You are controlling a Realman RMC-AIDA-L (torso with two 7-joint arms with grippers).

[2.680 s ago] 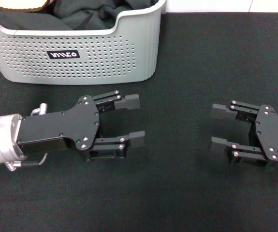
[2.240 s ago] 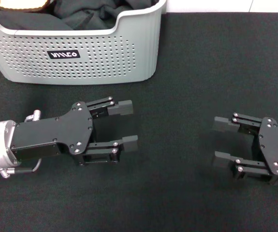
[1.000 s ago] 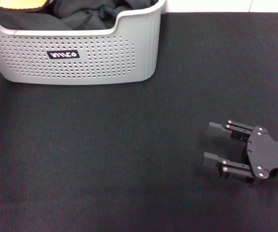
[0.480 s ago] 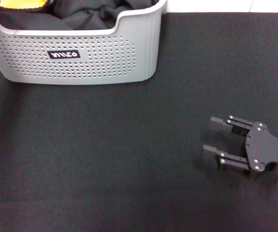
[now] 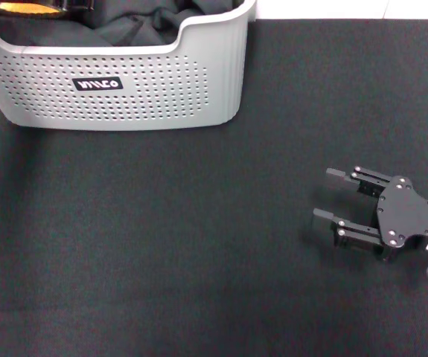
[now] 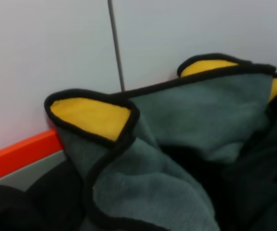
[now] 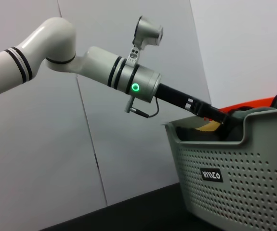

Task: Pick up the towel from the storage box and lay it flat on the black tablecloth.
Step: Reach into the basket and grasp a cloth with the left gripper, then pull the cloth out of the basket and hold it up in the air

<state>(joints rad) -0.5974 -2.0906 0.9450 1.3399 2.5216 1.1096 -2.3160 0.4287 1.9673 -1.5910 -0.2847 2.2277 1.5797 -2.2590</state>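
Towel in the basket, left arm reaching in.
At upper left, the storage box [image 5: 124, 82] holds the towel [image 6: 177, 144] amid black fabric [image 5: 147, 22]. The left gripper [image 7: 220, 118] dips inside, grip unclear. The right gripper [image 5: 331, 208] hovers wide over the black tablecloth [image 5: 161, 238], lower right.

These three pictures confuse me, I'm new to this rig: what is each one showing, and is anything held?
The top-down head view shows the grey storage box standing on the black tablecloth, with the right end effector open and empty, low over the cloth. The right wrist view looks across at the left arm reaching into the box. The left wrist view looks closely at the towel, grey and yellow, crumpled among black fabric in the box. Whether the left end effector grips it is not visible.
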